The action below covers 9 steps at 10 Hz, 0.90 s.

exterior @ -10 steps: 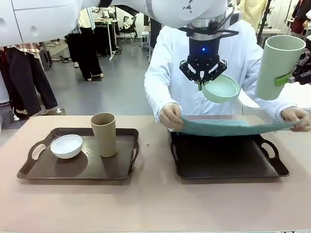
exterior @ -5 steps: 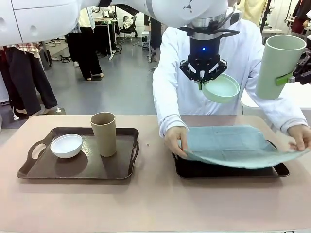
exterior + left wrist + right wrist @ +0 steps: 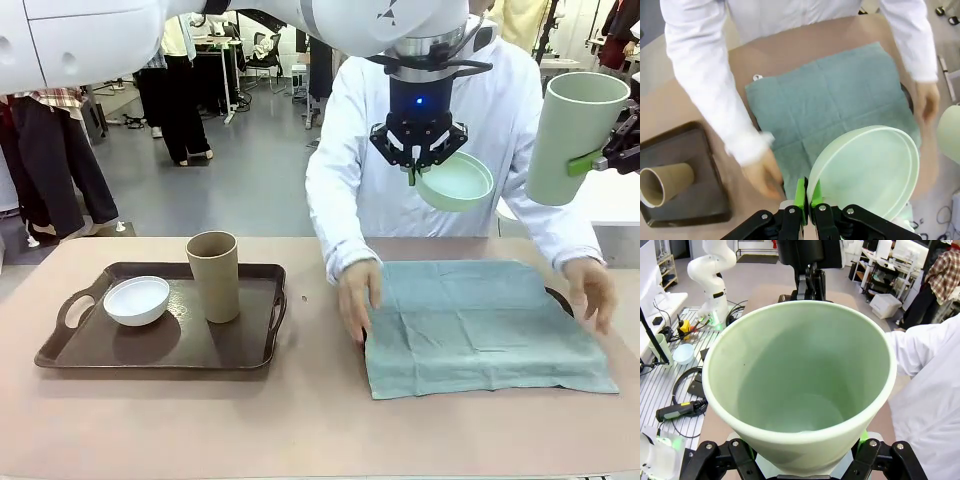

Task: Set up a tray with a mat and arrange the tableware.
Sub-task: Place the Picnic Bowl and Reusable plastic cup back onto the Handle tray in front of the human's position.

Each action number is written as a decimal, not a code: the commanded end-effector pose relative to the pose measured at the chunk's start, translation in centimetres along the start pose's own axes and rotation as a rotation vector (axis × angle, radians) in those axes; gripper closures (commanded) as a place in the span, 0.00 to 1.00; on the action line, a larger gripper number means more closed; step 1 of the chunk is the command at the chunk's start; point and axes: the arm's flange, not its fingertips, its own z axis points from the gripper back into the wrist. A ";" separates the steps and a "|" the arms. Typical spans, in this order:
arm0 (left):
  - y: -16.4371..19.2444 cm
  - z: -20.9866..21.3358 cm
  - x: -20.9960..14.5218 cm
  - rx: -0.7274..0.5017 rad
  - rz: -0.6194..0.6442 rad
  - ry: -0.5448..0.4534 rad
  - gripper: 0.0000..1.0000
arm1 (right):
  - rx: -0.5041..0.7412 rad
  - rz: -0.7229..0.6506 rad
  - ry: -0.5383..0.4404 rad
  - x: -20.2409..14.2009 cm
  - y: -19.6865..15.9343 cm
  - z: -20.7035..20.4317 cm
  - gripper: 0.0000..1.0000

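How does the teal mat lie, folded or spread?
Spread flat: the mat covers the right tray, with crease lines showing.

Left of the teal cloth mat (image 3: 485, 325) we see a dark brown handled tray (image 3: 150, 346) carrying a tall brown tumbler (image 3: 214, 277) and, farther off, a small white round bowl (image 3: 137, 300); another dark tray (image 3: 559, 298) lies under the mat.

1. The mat (image 3: 485, 325) covers nearly all of the right tray (image 3: 562, 298); I see only a handle and a sliver.
2. The front view's right edge cuts off the right gripper (image 3: 588, 160) beside its pale green tumbler (image 3: 568, 135).
3. In the left wrist view the person's hand (image 3: 762, 172) is blurred. The mint green bowl (image 3: 867, 172) hides the mat's near corner there, perhaps tray rim too.
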 end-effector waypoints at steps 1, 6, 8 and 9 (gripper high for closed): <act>0.0 0.5 0.4 -0.018 -0.011 0.002 1.00 | 0.000 0.000 0.003 0.2 0.1 -0.1 0.75; 0.6 -2.3 0.2 -0.033 0.000 0.026 0.96 | 0.058 -0.020 -0.017 -2.3 -1.2 -0.6 0.16; 2.2 -5.0 0.8 -0.090 0.023 0.054 0.96 | 0.101 -0.058 -0.074 -4.8 -2.7 -1.6 0.16; 2.5 -5.4 1.0 -0.099 0.026 0.043 0.96 | 0.127 -0.054 -0.087 -5.1 -2.9 -2.0 0.16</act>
